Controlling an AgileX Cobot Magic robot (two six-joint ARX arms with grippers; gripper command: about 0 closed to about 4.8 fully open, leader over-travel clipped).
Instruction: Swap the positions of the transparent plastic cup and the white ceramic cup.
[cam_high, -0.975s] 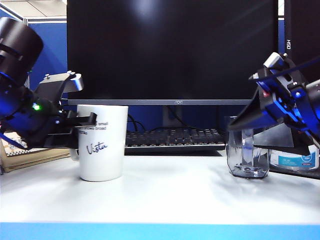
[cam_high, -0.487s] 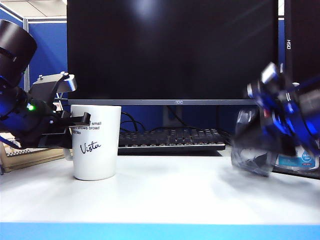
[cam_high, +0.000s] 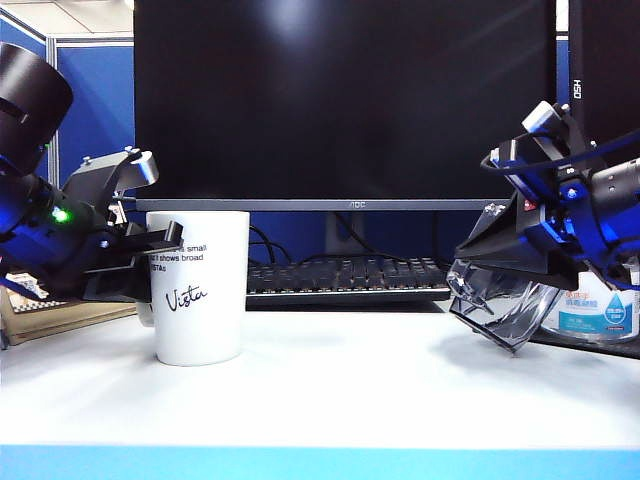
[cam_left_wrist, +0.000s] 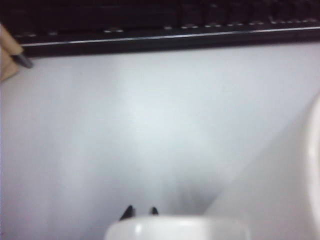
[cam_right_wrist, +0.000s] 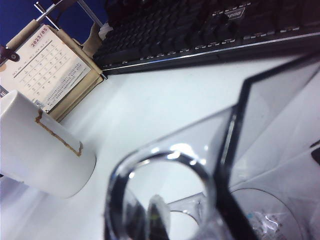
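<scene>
The white ceramic cup (cam_high: 198, 288), marked "Vista", stands upright on the left of the table. My left gripper (cam_high: 165, 243) is shut on its handle, on the mug's left side, and the handle's lower part shows below the gripper. In the left wrist view a white part of the mug (cam_left_wrist: 175, 227) covers all but the two dark fingertips of my left gripper (cam_left_wrist: 141, 212). On the right, the transparent plastic cup (cam_high: 505, 305) hangs tilted just off the table, with my right gripper (cam_high: 478, 258) shut on its wall. One finger shows through the plastic (cam_right_wrist: 157, 215). The right wrist view also shows the mug (cam_right_wrist: 40, 150).
A black keyboard (cam_high: 345, 278) lies behind both cups under a large dark monitor (cam_high: 345, 100). A sanitizer bottle (cam_high: 598, 312) stands just behind the lifted cup. A desk calendar (cam_right_wrist: 50, 70) sits at the far left. The table's blue front edge (cam_high: 320, 462) runs along the near side.
My right gripper closed on the transparent cup, which was upright on the table, and tipped it up off the surface. The mug and left gripper shifted slightly left.
</scene>
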